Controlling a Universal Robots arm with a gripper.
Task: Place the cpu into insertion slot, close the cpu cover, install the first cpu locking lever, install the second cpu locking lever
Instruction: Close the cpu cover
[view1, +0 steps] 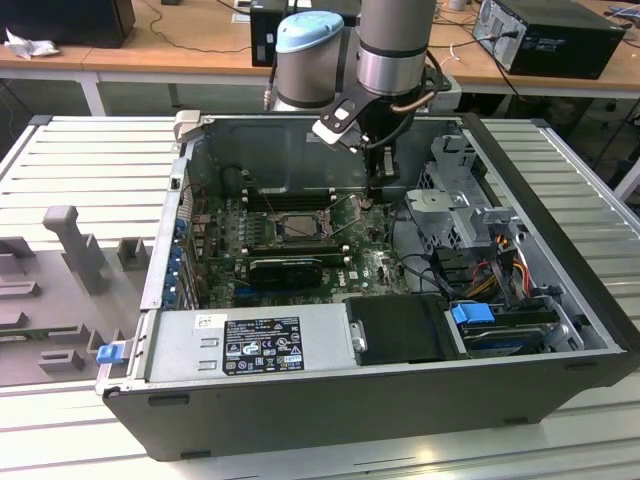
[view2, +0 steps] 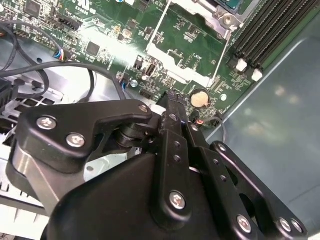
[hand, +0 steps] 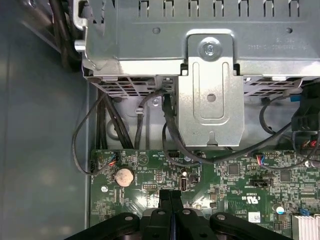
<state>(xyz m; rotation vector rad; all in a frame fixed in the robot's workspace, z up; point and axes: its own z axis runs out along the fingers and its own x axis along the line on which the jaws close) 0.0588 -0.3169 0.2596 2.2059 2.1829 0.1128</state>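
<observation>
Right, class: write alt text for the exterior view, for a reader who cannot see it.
A robot arm reaches down into an open computer case lying on a slatted metal table. Its gripper is low over the green circuit board, just to the exterior view's right of the square processor socket.

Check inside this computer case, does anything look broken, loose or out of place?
Nothing stands out. The motherboard, cables and drive cage look intact; the shut gripper is down by the coin cell battery, apart from the insertion slot.
</observation>
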